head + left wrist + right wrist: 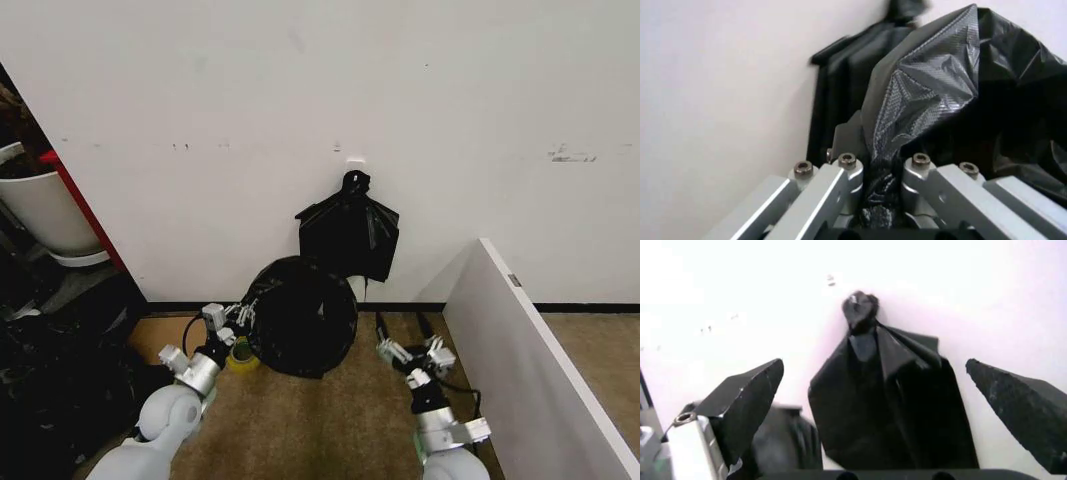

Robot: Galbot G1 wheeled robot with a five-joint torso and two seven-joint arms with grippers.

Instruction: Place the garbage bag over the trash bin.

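Bag (pixel 303 318) draped over bin (pixel 352 289) by the wall, below the knotted bunch (pixel 350 233); left gripper (pixel 232 323) clamped on a fold at its near side to tug it down; right gripper (pixel 412 352) spread wide, empty, just beside

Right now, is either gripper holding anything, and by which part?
Left gripper pinches a fold of the garbage bag at its left edge. Right gripper is open, holding nothing.
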